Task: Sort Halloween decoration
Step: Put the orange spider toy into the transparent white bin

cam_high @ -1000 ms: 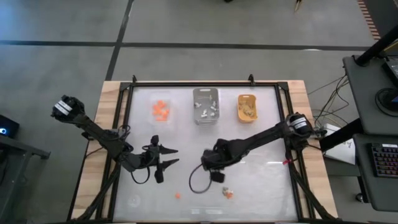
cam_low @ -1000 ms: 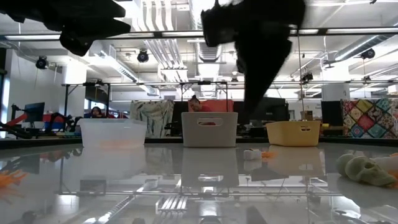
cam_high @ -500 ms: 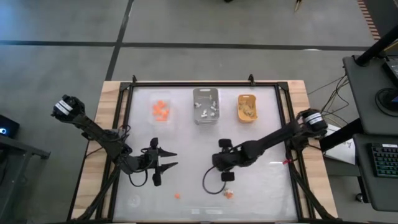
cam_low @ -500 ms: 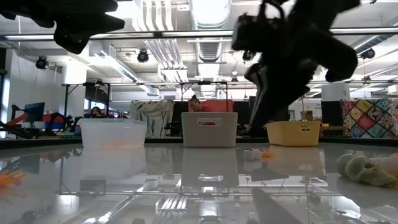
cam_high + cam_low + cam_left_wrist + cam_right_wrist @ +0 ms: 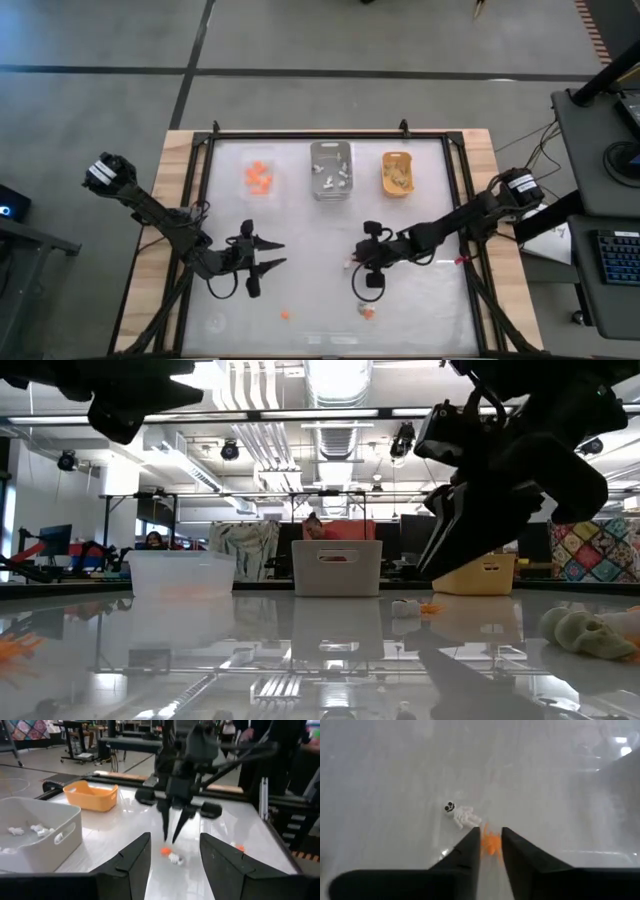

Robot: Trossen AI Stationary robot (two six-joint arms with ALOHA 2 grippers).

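Just orange trinket [image 5: 490, 843] between jaws.

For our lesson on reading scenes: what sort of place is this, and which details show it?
Probably a robotics lab or workshop: two arms at a framed table, exposed ceiling ducts, desks with monitors behind.
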